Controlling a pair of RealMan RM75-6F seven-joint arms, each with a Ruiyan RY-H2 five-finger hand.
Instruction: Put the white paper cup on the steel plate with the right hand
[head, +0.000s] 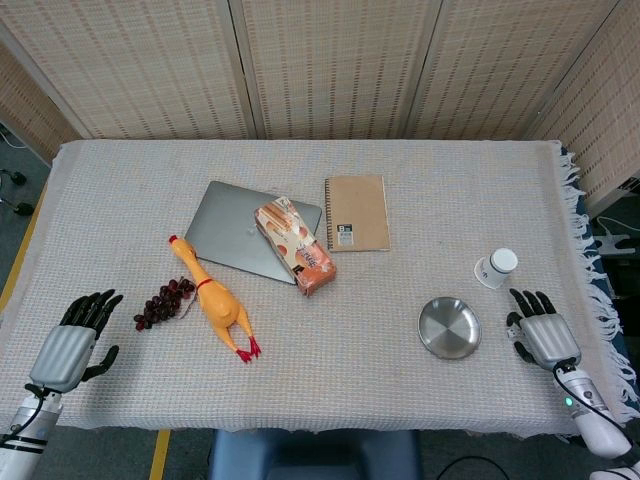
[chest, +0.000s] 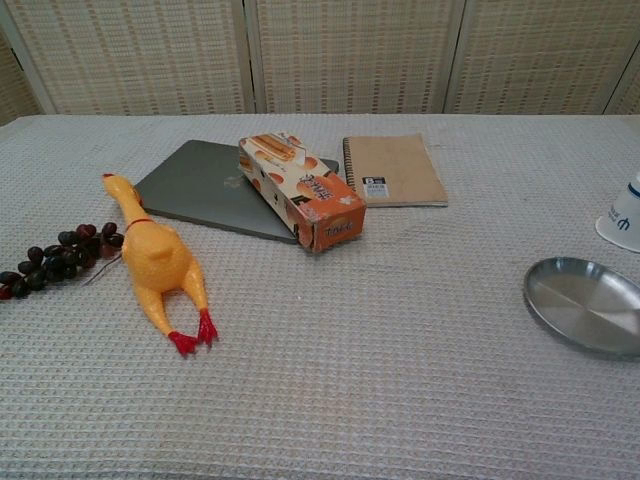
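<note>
The white paper cup (head: 496, 268) stands upside down near the table's right side, also at the right edge of the chest view (chest: 625, 216). The steel plate (head: 449, 327) lies in front of it and slightly left, empty (chest: 588, 305). My right hand (head: 541, 334) is down at the table top to the right of the plate and in front of the cup, index finger bent towards the thumb, holding nothing. My left hand (head: 72, 339) hovers at the near left corner with its fingers apart and empty. Neither hand shows in the chest view.
A yellow rubber chicken (head: 214, 299), dark grapes (head: 165, 303), a grey laptop (head: 240, 231) with an orange snack box (head: 294, 245) on it, and a brown notebook (head: 357, 212) lie left and behind. The fringed table edge (head: 600, 290) runs close to the right hand.
</note>
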